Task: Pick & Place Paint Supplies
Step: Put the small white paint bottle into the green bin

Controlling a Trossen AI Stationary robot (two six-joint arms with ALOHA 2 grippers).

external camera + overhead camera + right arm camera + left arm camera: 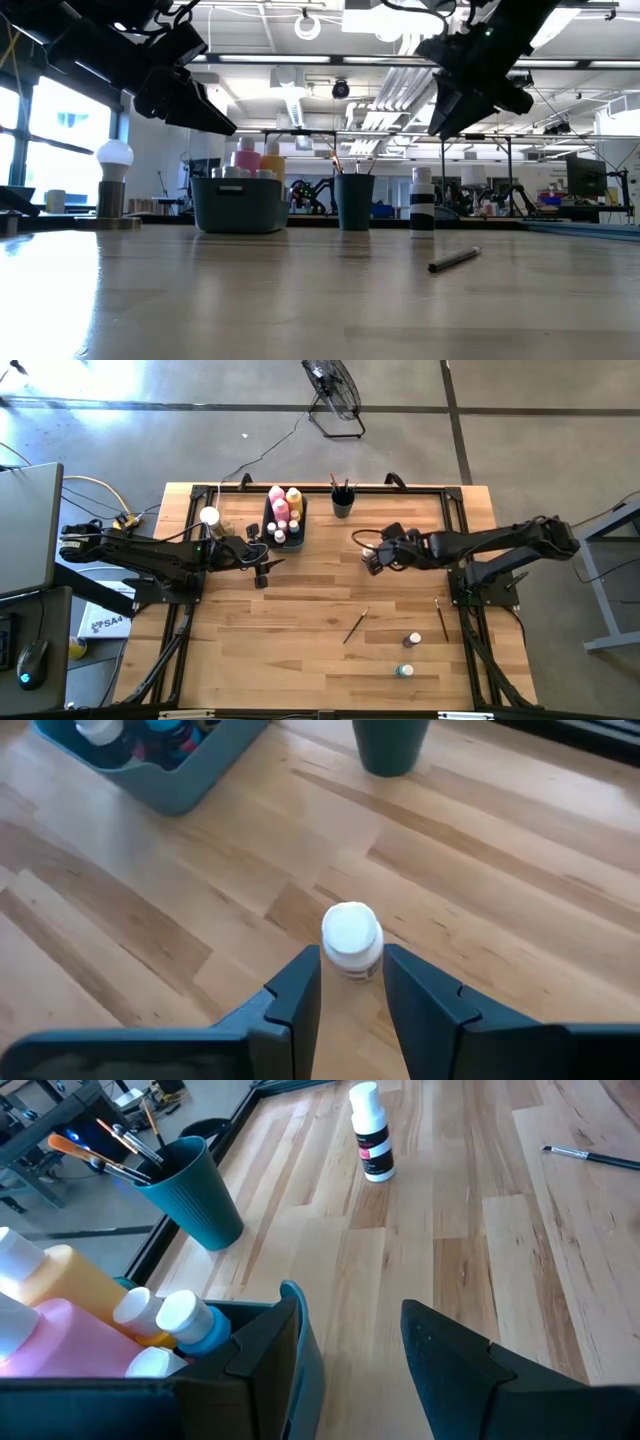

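White-capped and upright, the small paint bottle [351,942] stands on the wooden desk [300,610] below my right fingers [350,985], which are still above it; the pads do not yet touch its sides. In the high view this right gripper [376,560] hangs near the middle of the desk, at about four o'clock from the dark green brush cup [343,503] and at three o'clock from the blue bin [284,520] that holds two pink squeeze bottles [279,506], the yellow squeeze bottle [294,499] and a few small bottles. I judge this bottle light, rigid plastic, smooth and somewhat slippery, and tall for its base, so a nudge could tip it; the round body just below the cap looks the best place to pinch, squarely from both sides. My left fingers [350,1360] are spread with nothing between them, hovering just beside the bin's rim at its seven o'clock side. Two more small bottles [413,641] [404,671] and two paintbrushes [355,627] [441,618] lie toward the desk's near right part, well apart from me.
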